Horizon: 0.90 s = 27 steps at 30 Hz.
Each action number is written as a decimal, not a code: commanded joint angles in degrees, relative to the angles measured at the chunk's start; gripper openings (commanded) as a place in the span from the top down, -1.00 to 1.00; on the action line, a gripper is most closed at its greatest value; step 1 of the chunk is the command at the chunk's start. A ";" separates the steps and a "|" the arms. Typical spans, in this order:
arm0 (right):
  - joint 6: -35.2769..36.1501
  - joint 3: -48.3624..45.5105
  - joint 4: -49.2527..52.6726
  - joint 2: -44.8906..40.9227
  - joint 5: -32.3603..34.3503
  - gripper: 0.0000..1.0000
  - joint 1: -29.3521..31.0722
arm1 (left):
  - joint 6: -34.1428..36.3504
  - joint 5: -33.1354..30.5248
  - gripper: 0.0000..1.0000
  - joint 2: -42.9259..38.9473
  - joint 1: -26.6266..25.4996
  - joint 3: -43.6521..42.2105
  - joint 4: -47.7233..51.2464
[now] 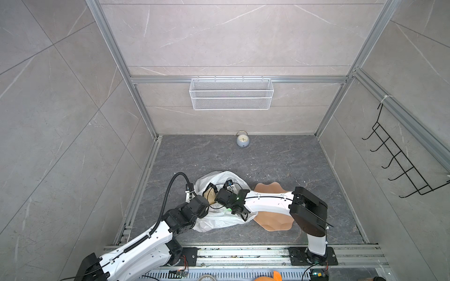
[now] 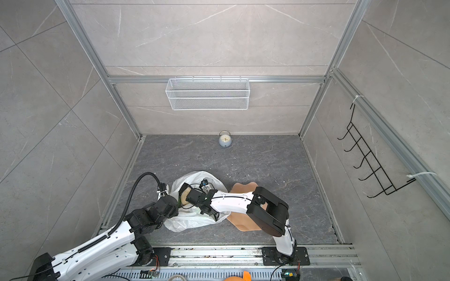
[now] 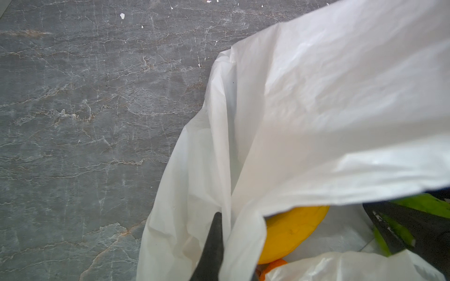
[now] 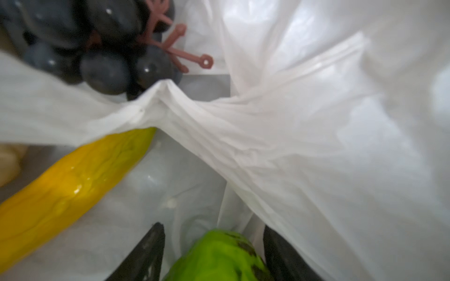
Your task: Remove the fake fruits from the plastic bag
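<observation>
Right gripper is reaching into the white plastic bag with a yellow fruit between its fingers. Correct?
Not quite. Between the fingers of the right gripper sits a green fruit, not a yellow one; the right wrist view shows it. The yellow banana lies off to the side in the plastic bag.

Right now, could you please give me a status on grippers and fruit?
Left gripper shut on plastic bag rim. Right gripper straddling green fruit, grip unconfirmed. Banana, grapes inside bag. Fold draped across them.
</observation>
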<state>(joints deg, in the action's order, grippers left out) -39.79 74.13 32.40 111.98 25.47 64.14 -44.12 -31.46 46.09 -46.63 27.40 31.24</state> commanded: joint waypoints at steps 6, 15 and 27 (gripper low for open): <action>3.55 -4.91 -11.15 -13.08 -3.16 0.02 0.51 | -0.06 -1.32 1.00 0.38 -0.28 0.55 0.61; 3.80 -10.37 -22.93 -16.69 -8.40 0.04 0.14 | 1.61 0.40 1.00 3.44 -0.61 1.30 -0.52; 1.65 -19.08 -37.30 -21.02 -17.19 0.03 -3.84 | 4.87 3.71 1.00 13.36 -2.54 4.58 -1.66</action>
<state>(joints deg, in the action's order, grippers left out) -37.89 54.81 -0.30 92.62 10.41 60.34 -40.73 -28.21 57.89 -48.27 29.12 30.13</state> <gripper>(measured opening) 0.603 0.049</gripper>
